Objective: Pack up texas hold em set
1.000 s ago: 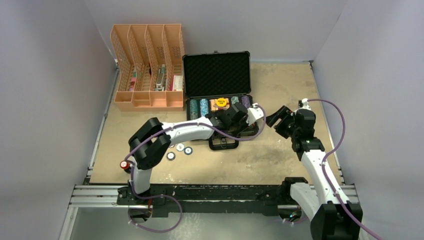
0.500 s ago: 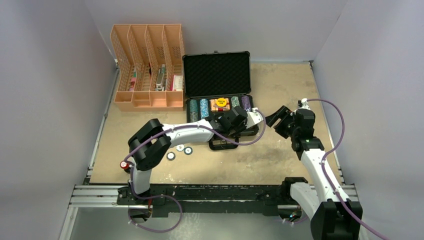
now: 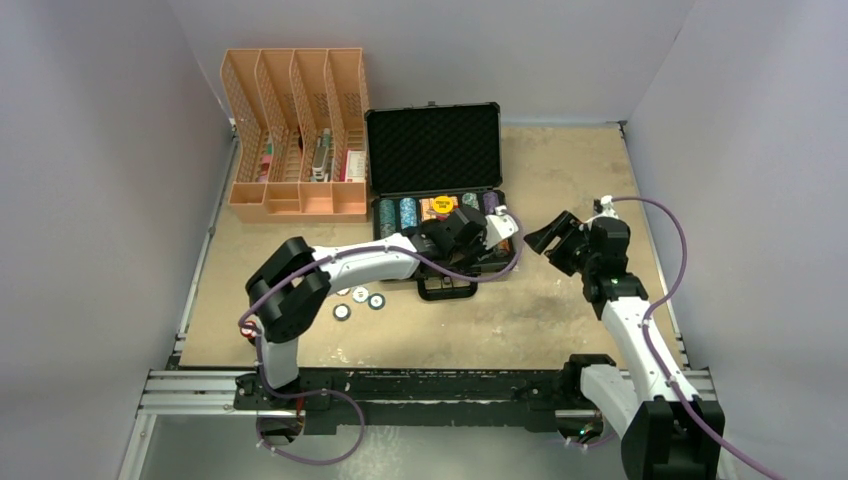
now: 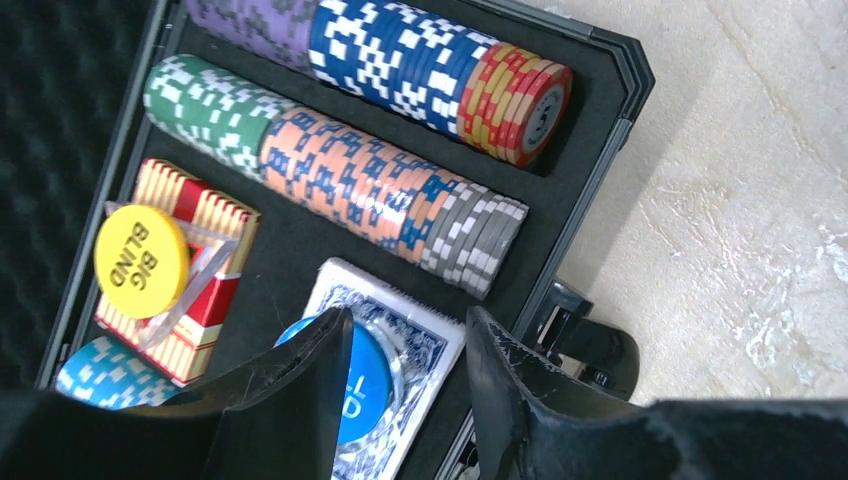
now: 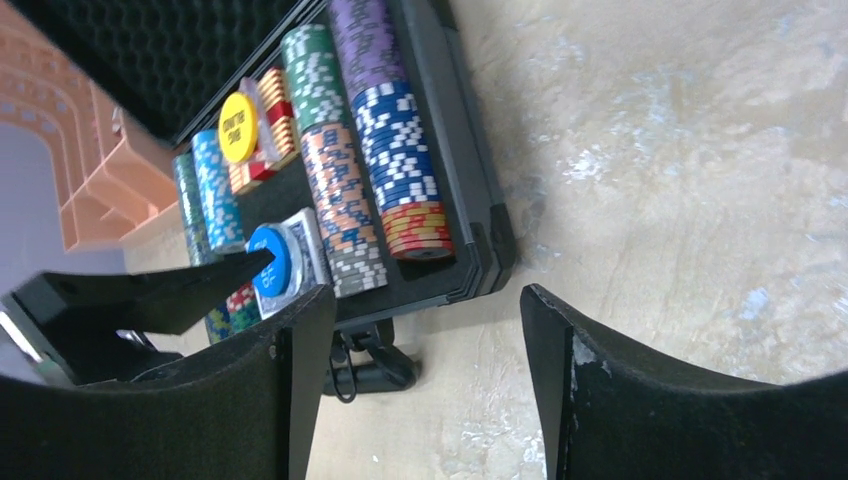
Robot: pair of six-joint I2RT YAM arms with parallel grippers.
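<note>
L gripper [image 4: 405,335] hangs over the front part of the open black case [image 4: 604,120], jaws apart, clamped on nothing. Btwn and just below the jaws is a blue button disc [image 4: 368,385], flat on the blue card deck [image 4: 425,350]. One jaw tip overlaps the disc's edge in the wrist view; contact can't be told. Beyond the jaws, towards the lid, are the green/orange/grey chips [image 4: 340,180] in a row, then the purple/blue/red row [image 4: 420,60] against the case wall. To the view's left of the jaws, the yellow BIG BLIND disc [image 4: 141,260] sits on the red deck [image 4: 215,215], w/ teal chips [image 4: 90,375] just beside it. To the jaws' other side the handle [image 4: 590,350] pokes out over the table [image 4: 740,250].

R gripper [image 3: 548,240] hovers over the table just off the case's R end, jaws wide apart, not touching the case. In its wrist view the case's front corner shows btwn the jaws. Four loose discs [image 3: 360,300] lie on the table near the L arm, well apart from both sets of jaws. The orange organiser [image 3: 295,130] stands beside the lid.
</note>
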